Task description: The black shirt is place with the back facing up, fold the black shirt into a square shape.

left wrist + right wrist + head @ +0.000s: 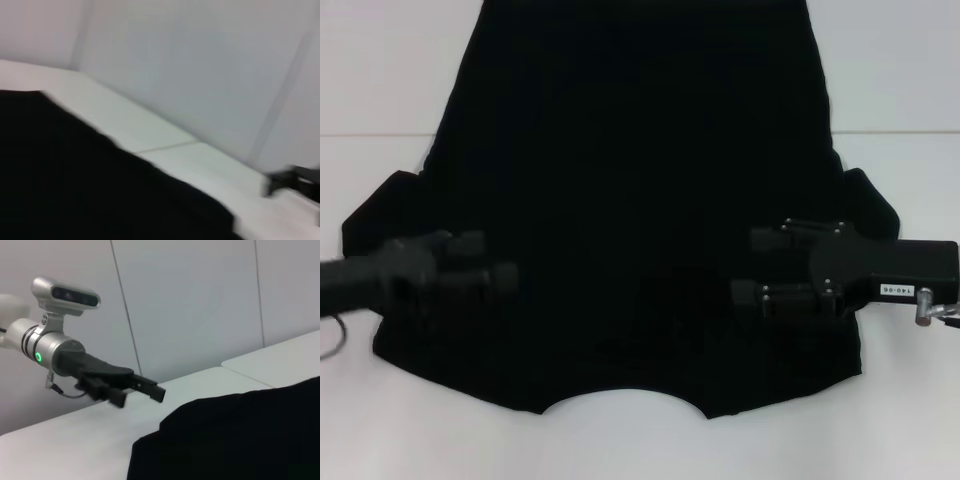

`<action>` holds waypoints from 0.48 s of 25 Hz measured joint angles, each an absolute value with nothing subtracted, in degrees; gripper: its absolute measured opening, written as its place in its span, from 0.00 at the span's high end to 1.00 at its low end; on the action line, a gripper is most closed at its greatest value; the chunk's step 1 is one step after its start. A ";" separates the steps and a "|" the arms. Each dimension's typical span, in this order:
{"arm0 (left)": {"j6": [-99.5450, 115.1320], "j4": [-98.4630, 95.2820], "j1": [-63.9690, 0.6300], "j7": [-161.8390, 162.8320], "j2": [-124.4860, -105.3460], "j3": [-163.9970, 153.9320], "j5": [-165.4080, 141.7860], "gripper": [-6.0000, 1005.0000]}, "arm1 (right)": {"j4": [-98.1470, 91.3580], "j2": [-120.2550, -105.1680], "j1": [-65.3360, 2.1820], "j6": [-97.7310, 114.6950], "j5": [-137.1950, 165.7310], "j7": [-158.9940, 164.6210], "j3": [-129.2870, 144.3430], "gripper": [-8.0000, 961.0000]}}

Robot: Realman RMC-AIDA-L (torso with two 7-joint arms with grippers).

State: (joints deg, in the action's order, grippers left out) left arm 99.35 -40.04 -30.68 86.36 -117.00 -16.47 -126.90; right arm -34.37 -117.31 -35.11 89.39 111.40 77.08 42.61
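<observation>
Black shirt [630, 200] lies spread flat on the white table [380, 80], neckline at the near edge, hem running off the far side of the head view. Both short sleeves stick out to either side; no fold made yet by the look of it.

Left gripper [490, 272] is over the shirt's left side by the sleeve, blurred, in from the left. In the right wrist view it shows above the table just off the cloth's edge, jaws wide apart, nothing between them. Right gripper [770, 270] is over the right side near the other sleeve, jaws apart, one above the other, also empty. Whether either touches the fabric: no, both are above it.

Judgement: start of the first fold, both arms lining up to pinch the sleeve areas.

Risks:
- Jaws pinching only the top layer, so the back layer stays behind and the fold bunches.
- One side gripping before the other, skewing the shirt.
- Jaws pressing too far down and dragging the whole shirt across the smooth table.
</observation>
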 joint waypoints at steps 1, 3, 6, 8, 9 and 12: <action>96.90 -40.45 -30.68 88.72 -116.92 -15.86 -126.90 0.08 | -34.30 -117.37 -35.28 89.13 111.39 77.48 42.61 0.08; 92.17 -41.39 -30.62 93.07 -116.80 -15.40 -127.06 0.08 | -34.21 -117.68 -35.55 88.07 111.39 78.36 42.74 0.08; 84.93 -42.72 -30.38 99.04 -116.73 -15.56 -127.56 0.08 | -34.18 -118.36 -36.07 86.96 111.45 79.20 42.82 0.08; 81.80 -43.38 -30.28 101.95 -116.72 -15.83 -127.87 0.09 | -34.14 -118.67 -36.53 86.46 111.46 79.72 42.84 0.08; 80.79 -43.65 -30.27 102.94 -116.72 -15.85 -128.17 0.09 | -34.12 -118.80 -36.75 86.16 111.46 79.88 42.84 0.08; 76.68 -44.79 -30.65 108.39 -116.68 -16.20 -130.66 0.09 | -34.08 -119.26 -37.22 85.46 111.49 80.05 42.87 0.08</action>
